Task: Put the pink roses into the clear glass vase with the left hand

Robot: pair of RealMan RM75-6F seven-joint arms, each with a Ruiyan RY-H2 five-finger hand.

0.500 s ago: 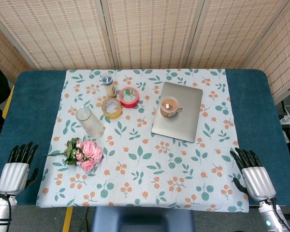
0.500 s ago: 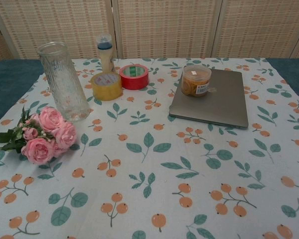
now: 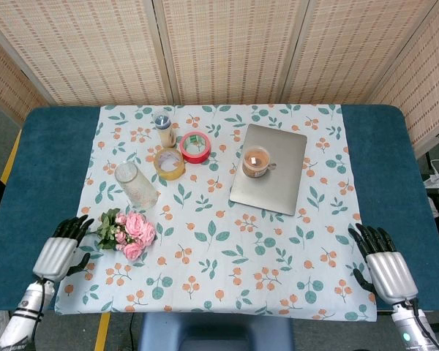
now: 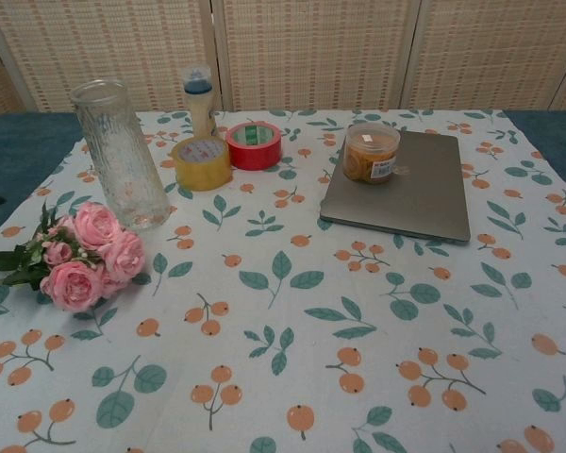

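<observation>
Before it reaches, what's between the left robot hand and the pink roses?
Only bare tablecloth separates the left robot hand from the pink roses, whose leafy stems point toward it; head view.

No legible text anywhere; white label on the orange jar (image 4: 372, 153) too small.

Head view: you looked from high above the near edge, steeply down, far enough to take in the whole table (image 3: 55, 146), the screen behind it, and both hands at the bottom corners, left hand (image 3: 58, 252) and right hand (image 3: 386, 269).
Chest view: you looked from low at the near edge, forward across the cloth, much closer.
Shared: both views showed you the pink roses (image 3: 134, 234) (image 4: 85, 255), glass vase (image 3: 136, 185) (image 4: 120, 156), tape rolls and laptop (image 3: 269, 168) (image 4: 406, 189).
</observation>
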